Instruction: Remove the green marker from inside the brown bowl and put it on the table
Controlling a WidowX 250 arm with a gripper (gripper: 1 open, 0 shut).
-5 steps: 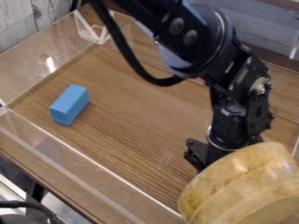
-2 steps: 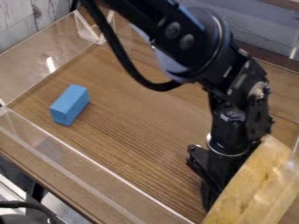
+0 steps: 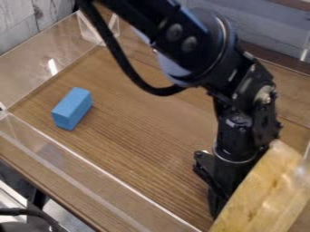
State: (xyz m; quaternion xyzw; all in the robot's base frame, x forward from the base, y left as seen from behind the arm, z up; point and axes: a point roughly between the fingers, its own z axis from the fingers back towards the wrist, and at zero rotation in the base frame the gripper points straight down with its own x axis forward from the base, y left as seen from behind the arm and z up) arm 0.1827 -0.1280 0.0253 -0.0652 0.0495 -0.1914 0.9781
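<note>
The brown bowl (image 3: 269, 195) stands tipped up on its edge at the lower right corner of the table (image 3: 140, 145), its outer side facing the camera. My gripper (image 3: 222, 186) reaches straight down against the bowl's left rim. Its fingertips are hidden by the black gripper body and the bowl, and they are shut. What they hold, if anything, cannot be seen. The green marker is hidden from view.
A blue rectangular block (image 3: 72, 108) lies on the left part of the table. Low clear acrylic walls (image 3: 49, 168) border the tabletop. The black arm (image 3: 194, 45) arches over the right half from the back.
The bowl has gone from lying nearly flat to standing tipped on its edge. The gripper has pushed lower against its left rim and closed.
</note>
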